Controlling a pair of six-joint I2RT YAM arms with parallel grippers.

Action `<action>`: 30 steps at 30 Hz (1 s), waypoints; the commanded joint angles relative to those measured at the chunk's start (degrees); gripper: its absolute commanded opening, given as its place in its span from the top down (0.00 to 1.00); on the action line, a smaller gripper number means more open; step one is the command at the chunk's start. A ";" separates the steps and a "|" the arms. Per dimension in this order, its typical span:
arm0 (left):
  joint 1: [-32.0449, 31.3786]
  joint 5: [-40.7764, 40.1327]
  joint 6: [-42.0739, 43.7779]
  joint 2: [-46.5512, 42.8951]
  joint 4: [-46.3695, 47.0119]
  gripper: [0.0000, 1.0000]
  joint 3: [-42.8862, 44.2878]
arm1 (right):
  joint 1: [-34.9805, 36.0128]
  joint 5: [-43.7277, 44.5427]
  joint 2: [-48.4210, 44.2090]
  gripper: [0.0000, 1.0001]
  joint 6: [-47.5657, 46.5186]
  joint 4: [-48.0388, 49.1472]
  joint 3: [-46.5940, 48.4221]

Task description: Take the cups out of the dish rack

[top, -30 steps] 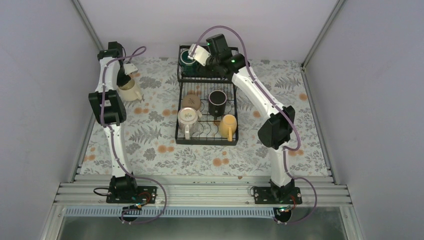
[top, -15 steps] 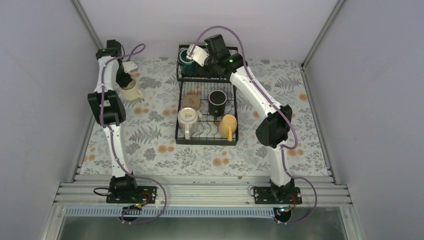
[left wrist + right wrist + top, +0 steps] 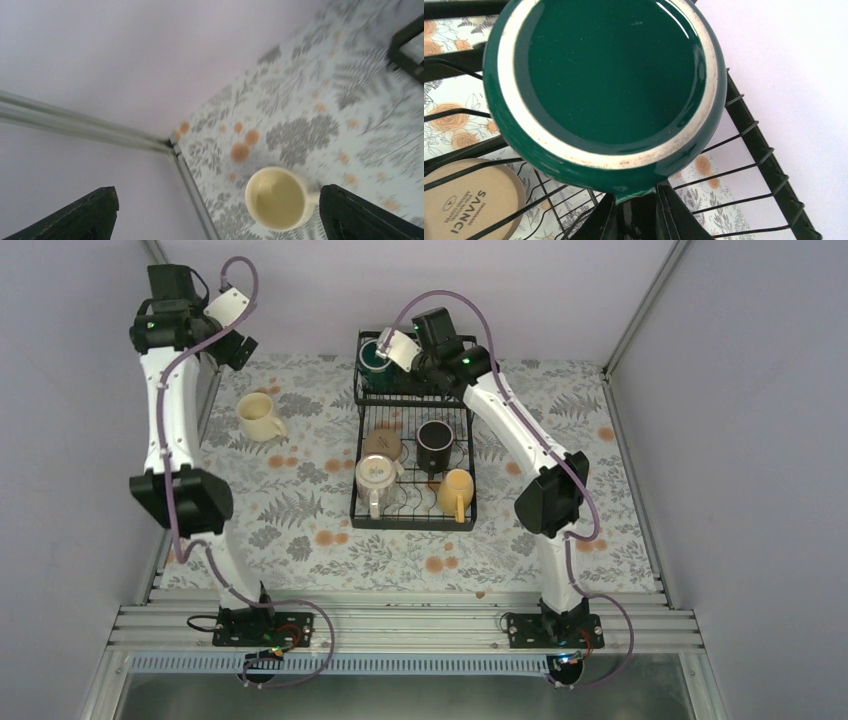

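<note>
The black wire dish rack (image 3: 414, 521) stands mid-table. In its raised back basket is the dark green cup (image 3: 374, 358), and my right gripper (image 3: 396, 359) is shut on its handle. The right wrist view shows that cup's glazed base (image 3: 609, 75) filling the frame, with the gripper (image 3: 636, 215) pinching the green handle stub just below it. On the flat tray lie the tan cup (image 3: 381, 444), black cup (image 3: 435, 443), off-white cup (image 3: 374, 476) and orange-yellow cup (image 3: 456, 490). The cream cup (image 3: 258, 416) stands upright on the cloth at left. My left gripper (image 3: 236, 347) hangs open high above it, empty (image 3: 220, 220).
Grey walls close in on the left, back and right. The left arm is up near the back left corner post (image 3: 172, 147). Rack wires (image 3: 764, 165) run under the green cup, with the tan cup's base (image 3: 469, 200) beside it. An aluminium rail (image 3: 400, 625) lines the near edge.
My left gripper opened, let go of the cream cup and rose back toward the left corner. My right gripper closed on the green cup's handle.
</note>
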 commanded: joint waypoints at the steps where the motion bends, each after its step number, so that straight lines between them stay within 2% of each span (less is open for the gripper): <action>1: -1.80 8.58 -5.50 -9.15 11.46 0.00 -12.17 | 0.70 -2.95 -6.95 0.97 1.01 3.37 0.84; 4: -4.88 9.00 -6.86 -15.67 19.25 0.00 -21.71 | 0.70 -1.63 -8.21 0.97 1.17 4.45 1.40; 9: -9.31 11.21 -9.33 -29.05 40.48 0.00 -43.14 | 0.29 -0.53 -11.17 0.97 0.84 4.95 1.67; 11: -9.81 13.58 -12.73 -33.64 49.82 0.00 -50.63 | -0.34 -2.21 -12.50 0.97 1.65 4.17 2.04; 15: -10.30 18.14 -20.44 -42.48 72.64 0.00 -66.98 | -3.56 -11.38 -15.10 0.97 6.33 0.57 2.81; 17: -11.06 18.94 -22.99 -44.93 85.48 0.00 -74.05 | -6.03 -20.10 -16.54 0.96 9.25 -1.60 2.13; 19: -12.56 19.12 -23.56 -46.13 93.47 0.00 -79.54 | -8.43 -28.11 -17.59 0.96 11.28 -3.94 0.95; 23: -18.10 16.21 -22.63 -45.74 97.96 0.00 -82.71 | -10.52 -40.23 -18.64 0.97 13.79 -8.73 -1.07; 30: -23.52 12.19 -18.78 -45.69 101.59 0.00 -84.70 | -11.69 -56.84 -19.76 0.97 17.86 -10.82 -5.11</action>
